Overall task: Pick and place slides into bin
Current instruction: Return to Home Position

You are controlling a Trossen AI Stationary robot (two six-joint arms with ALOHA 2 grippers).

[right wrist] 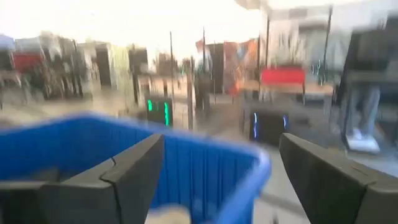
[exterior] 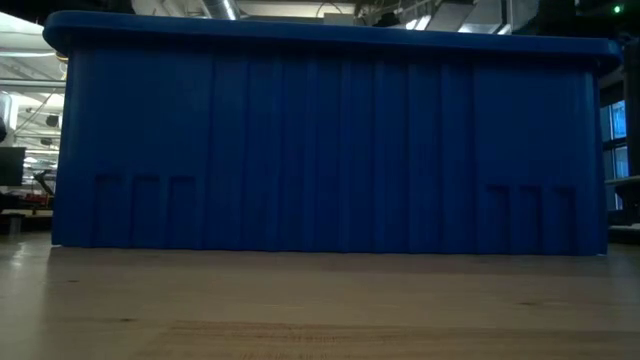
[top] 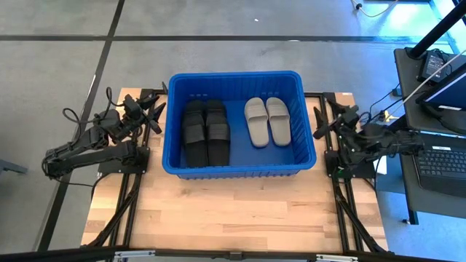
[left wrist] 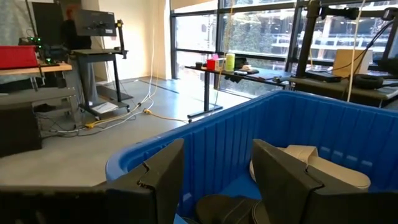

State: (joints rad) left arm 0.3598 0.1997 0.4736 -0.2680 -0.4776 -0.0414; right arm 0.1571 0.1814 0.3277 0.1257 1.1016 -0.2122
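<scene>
Tabletop [top: 218, 211] of pale wood planks from above, on grey concrete floor [top: 58, 73]; laptop [top: 444, 164] at right. Mid-table, blue bin [top: 240, 169], holding black slides [top: 205, 131] in its left half and grey slides [top: 266, 121] in its right, each pair side by side. Left gripper [top: 156, 116] just outside the bin's left wall, right gripper [top: 319, 125] just outside its right wall. At table level, only ribbed blue wall on wood grain. Past the left wrist, fingers [left wrist: 165, 177] spread, bin and slides beyond; tall windows [left wrist: 261, 31], desks [left wrist: 249, 74], floor cables [left wrist: 124, 118] behind. Past the right wrist, fingers [right wrist: 134, 171] wide apart, blue rim, blurred room.
</scene>
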